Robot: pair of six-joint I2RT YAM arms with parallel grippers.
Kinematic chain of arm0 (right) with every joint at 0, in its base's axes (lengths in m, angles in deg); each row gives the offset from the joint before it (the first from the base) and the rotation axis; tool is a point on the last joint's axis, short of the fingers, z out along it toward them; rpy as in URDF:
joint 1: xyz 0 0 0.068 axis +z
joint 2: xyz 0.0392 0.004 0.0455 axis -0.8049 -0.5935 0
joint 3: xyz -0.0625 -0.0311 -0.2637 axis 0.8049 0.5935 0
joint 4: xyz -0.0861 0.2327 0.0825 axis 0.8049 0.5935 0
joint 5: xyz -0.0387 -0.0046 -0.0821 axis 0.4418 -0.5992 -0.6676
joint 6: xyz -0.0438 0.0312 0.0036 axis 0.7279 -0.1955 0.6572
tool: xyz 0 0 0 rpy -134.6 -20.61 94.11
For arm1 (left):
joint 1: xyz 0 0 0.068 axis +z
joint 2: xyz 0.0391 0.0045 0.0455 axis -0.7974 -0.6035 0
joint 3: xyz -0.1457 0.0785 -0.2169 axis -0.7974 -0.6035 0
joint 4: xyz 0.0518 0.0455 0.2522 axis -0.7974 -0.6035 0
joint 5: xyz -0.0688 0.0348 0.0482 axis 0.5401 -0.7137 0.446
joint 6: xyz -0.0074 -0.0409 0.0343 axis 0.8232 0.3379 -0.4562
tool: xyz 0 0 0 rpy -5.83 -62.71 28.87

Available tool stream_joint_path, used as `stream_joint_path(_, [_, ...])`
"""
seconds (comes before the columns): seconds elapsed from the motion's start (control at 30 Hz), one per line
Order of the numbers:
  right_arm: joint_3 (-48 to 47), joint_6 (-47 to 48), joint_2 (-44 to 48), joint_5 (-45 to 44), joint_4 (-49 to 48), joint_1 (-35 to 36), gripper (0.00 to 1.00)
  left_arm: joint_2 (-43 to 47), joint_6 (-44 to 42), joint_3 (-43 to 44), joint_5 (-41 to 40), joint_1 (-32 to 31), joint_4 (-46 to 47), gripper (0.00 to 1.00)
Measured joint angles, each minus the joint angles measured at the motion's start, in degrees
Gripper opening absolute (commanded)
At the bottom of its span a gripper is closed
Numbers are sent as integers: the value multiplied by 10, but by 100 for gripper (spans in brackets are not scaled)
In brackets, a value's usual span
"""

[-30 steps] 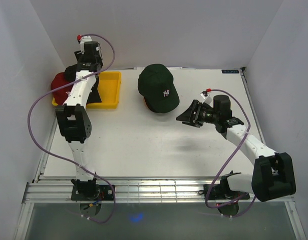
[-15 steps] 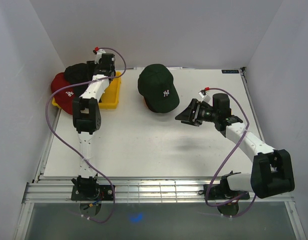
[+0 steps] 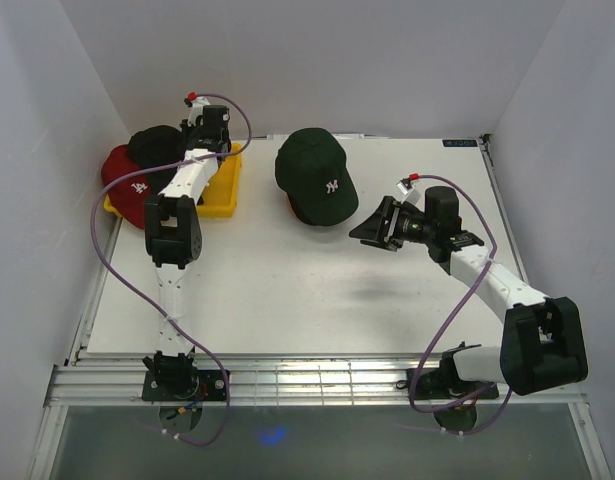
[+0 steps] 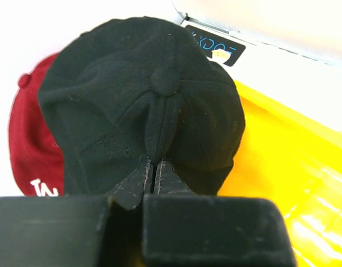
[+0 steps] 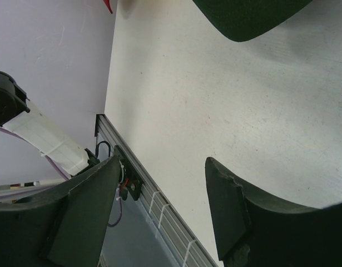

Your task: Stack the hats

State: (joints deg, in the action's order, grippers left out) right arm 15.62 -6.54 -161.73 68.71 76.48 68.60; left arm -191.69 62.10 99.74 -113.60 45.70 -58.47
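Nearest us, the right gripper (image 3: 365, 233) of the 2 arms hovers over the white table (image 3: 287, 290), its jaws spread apart and holding nothing. Just beyond it sits a dark green baseball cap (image 3: 313, 172) with a white logo, and a red brim (image 3: 289, 206) peeks out beneath it. At the far left, we see the left gripper (image 4: 154, 173) with jaws pinched together on a fold of a black cap (image 4: 132, 83). This cap overlaps a red cap (image 4: 26, 139) with white lettering, at the left end of a yellow tray (image 4: 282, 167).
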Motion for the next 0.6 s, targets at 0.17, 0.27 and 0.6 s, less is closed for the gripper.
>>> stream_joint_path(0.17, [0, -3, 0, 0, -1, 0, 69, 5, -2, 0, 5, 0, -4, 0])
stream_joint_path(0.27, [0, -3, 0, -2, -1, 0, 69, 19, 0, 3, 14, 0, -15, 0])
stream_joint_path(0.6, [0, -4, 1, -15, -1, 0, 69, 95, 45, 73, 44, -9, -59, 0])
